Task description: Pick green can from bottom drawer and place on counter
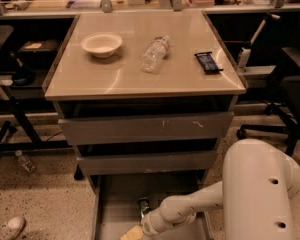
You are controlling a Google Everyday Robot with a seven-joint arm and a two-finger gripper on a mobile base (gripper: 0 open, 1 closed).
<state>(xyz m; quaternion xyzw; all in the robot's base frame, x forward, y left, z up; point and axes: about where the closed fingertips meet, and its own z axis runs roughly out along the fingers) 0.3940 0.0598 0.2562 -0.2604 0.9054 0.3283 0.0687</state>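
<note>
The green can [143, 207] lies on its side on the grey floor of the open bottom drawer [117, 204], near its middle, its silver top showing. My white arm reaches in from the lower right. The gripper [136, 231] is at the bottom edge of the view, just in front of the can and slightly left of it, low inside the drawer. I cannot tell whether it touches the can. The counter [140, 81] is the glossy beige top of the cabinet above.
On the counter lie a white bowl [101, 44], a clear plastic bottle [154, 54] on its side and a dark snack bar [208, 62]. Two shallower drawers [145, 129] stick out above the bottom one. A chair [290, 84] stands at the right, a shoe [7, 228] at the lower left.
</note>
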